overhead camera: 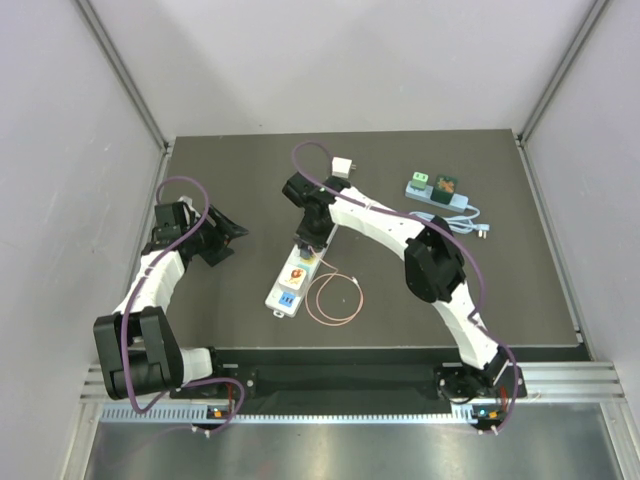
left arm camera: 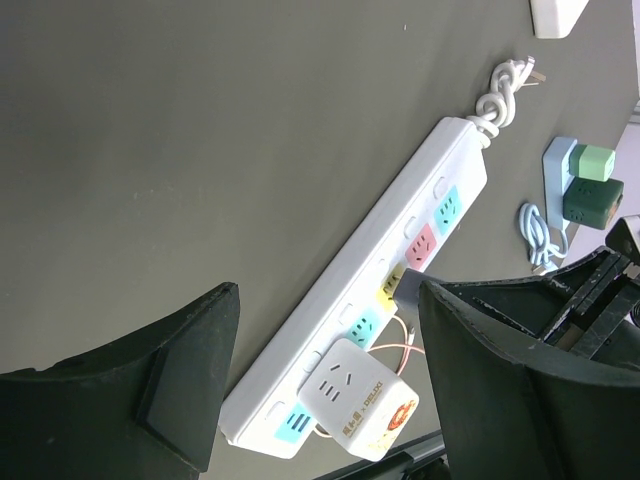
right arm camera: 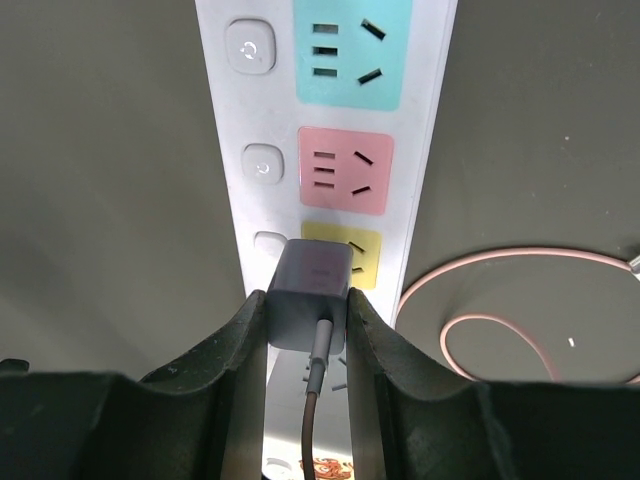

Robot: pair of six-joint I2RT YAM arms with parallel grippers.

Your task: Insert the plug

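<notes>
A long white power strip [overhead camera: 293, 277] with coloured sockets lies mid-table. My right gripper [overhead camera: 309, 238] stands over it, shut on a small grey plug [right arm camera: 310, 290] with a brown cable trailing back between the fingers. In the right wrist view the plug sits at the yellow socket [right arm camera: 362, 256], below the pink socket [right arm camera: 345, 170]; its prongs are hidden. A white cube adapter [left arm camera: 358, 400] is plugged in near the strip's end. My left gripper [overhead camera: 218, 240] hangs open to the left of the strip, holding nothing.
A thin pink cable [overhead camera: 335, 298] coils beside the strip. A small white charger [overhead camera: 343, 166] lies at the back. A pale blue strip with green adapters [overhead camera: 436, 188] lies at the back right. Grey walls enclose the table on three sides.
</notes>
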